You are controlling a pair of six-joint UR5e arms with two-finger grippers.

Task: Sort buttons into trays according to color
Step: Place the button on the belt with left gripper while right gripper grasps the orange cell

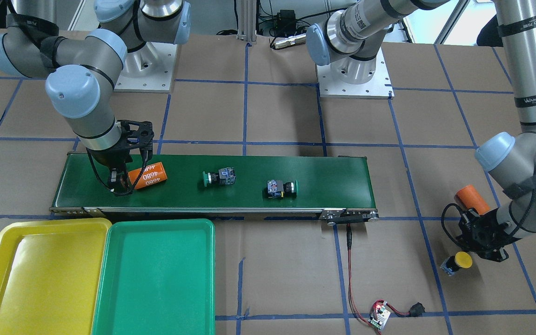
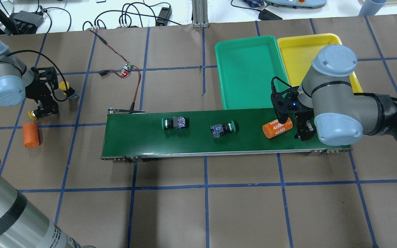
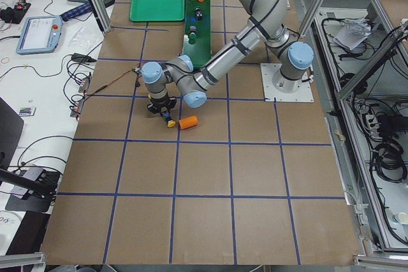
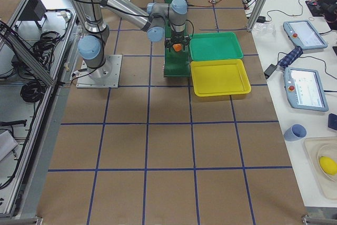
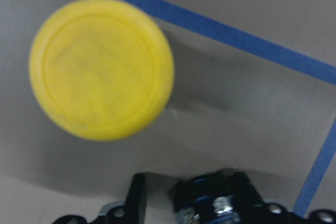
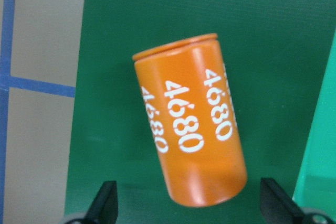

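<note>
Belt (image 2: pixel 198 144) runs across the middle. On it a green button (image 2: pixel 174 123) lies on its side, a second green button (image 2: pixel 223 129) near it, then an orange cylinder (image 2: pixel 277 127) marked 4680. Right gripper (image 2: pixel 303 132) hangs low, just beside that cylinder. Beyond the belt, green tray (image 2: pixel 246 72) and yellow tray (image 2: pixel 298 55) sit side by side. Far left, left gripper (image 2: pixel 43 112) is over the table with a yellow button (image 2: pixel 32 114) at its tip, though whether it is gripped is unclear. A second yellow button (image 2: pixel 67 89) and second orange cylinder (image 2: pixel 30 135) lie near.
</note>
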